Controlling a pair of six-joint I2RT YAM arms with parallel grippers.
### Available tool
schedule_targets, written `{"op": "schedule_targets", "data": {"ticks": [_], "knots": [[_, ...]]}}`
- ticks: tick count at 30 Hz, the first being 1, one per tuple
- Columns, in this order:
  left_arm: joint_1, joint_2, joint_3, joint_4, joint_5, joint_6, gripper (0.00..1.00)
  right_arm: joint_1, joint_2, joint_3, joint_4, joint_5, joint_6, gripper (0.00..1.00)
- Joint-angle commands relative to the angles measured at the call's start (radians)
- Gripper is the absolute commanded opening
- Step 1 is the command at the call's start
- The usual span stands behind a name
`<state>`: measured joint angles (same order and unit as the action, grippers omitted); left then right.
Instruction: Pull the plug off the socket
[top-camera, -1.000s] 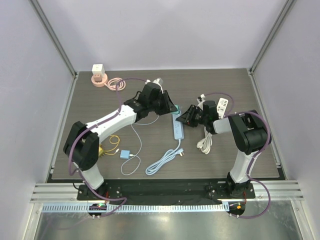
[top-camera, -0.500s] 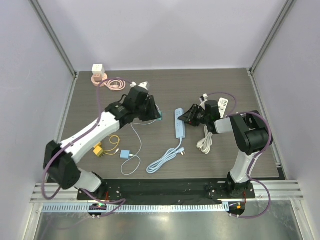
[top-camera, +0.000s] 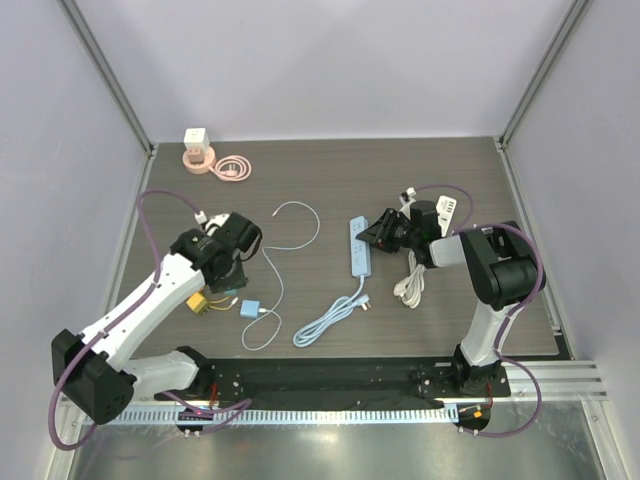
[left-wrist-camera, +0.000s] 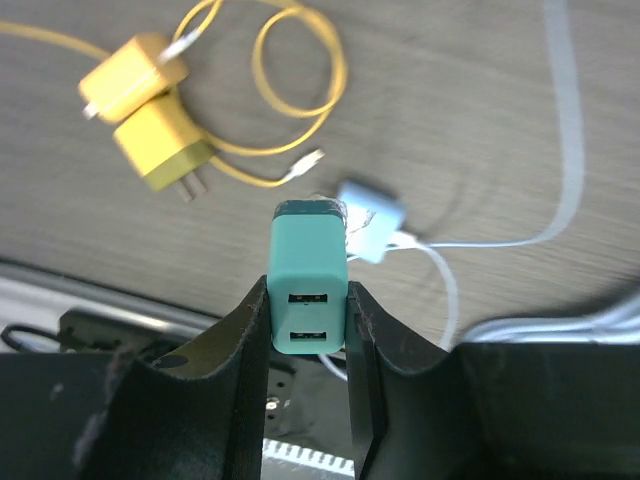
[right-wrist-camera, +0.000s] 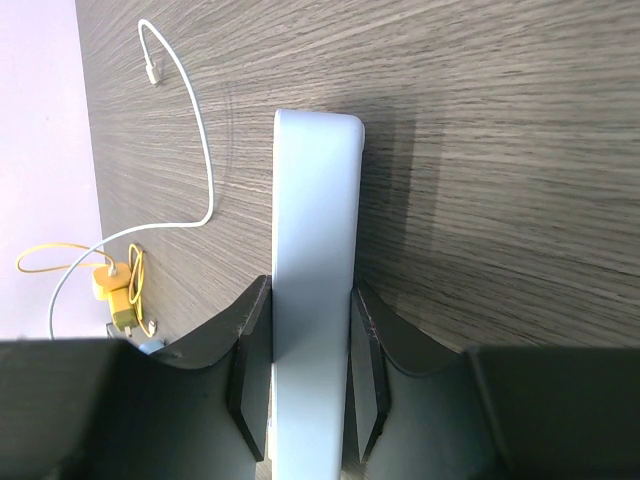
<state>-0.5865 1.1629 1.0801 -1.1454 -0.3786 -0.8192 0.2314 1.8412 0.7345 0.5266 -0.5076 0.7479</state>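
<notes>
Left claw (left-wrist-camera: 308, 300) grips the teal two-port USB plug (left-wrist-camera: 308, 262) at frame left, well apart from the pale-blue plastic power strip (top-camera: 358, 247), held lengthwise top-to-bottom in right claw (right-wrist-camera: 310, 300).

We look down on a dark grey wood-grain worktop (top-camera: 330, 180) boxed in by plain pale lilac walls (top-camera: 320, 60) under soft, even light. Slanted silver aluminium posts (top-camera: 105, 70) rise from its far corners. Along the near edge run a ribbed silver rail (top-camera: 110, 383), a white toothed strip (top-camera: 330, 415) and a brushed steel sheet (top-camera: 330, 455).
</notes>
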Motion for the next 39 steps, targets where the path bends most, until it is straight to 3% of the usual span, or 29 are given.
{"op": "schedule_targets", "data": {"ticks": [1, 7, 12, 15, 16, 22, 29, 34, 39], "knots": [[0.004, 0.02, -0.06, -0.097, -0.072, -0.099, 0.0, -0.014, 0.032, -0.021, -0.057, 0.069, -0.079, 0.01], [0.014, 0.043, -0.163, 0.018, -0.016, -0.181, 0.0, -0.014, 0.027, -0.02, -0.065, 0.069, -0.087, 0.01], [0.068, 0.078, -0.207, 0.053, 0.018, -0.21, 0.08, -0.015, 0.023, -0.018, -0.062, 0.063, -0.088, 0.01], [0.076, 0.087, -0.209, 0.059, 0.004, -0.215, 0.25, -0.017, 0.023, -0.017, -0.062, 0.058, -0.087, 0.01], [0.079, 0.086, -0.21, 0.065, -0.005, -0.215, 0.34, -0.015, 0.021, -0.017, -0.062, 0.058, -0.088, 0.01], [0.094, 0.089, -0.233, 0.099, -0.016, -0.209, 0.52, -0.017, 0.027, -0.012, -0.062, 0.054, -0.085, 0.01], [0.108, 0.09, -0.209, 0.116, -0.014, -0.193, 0.63, -0.017, 0.026, -0.014, -0.06, 0.058, -0.088, 0.01], [0.108, 0.011, -0.158, 0.119, -0.008, -0.134, 0.7, -0.02, 0.006, -0.015, -0.082, 0.076, -0.104, 0.01], [0.108, -0.121, -0.169, 0.266, 0.142, -0.038, 0.71, -0.02, -0.011, -0.004, -0.114, 0.125, -0.134, 0.01]]}}
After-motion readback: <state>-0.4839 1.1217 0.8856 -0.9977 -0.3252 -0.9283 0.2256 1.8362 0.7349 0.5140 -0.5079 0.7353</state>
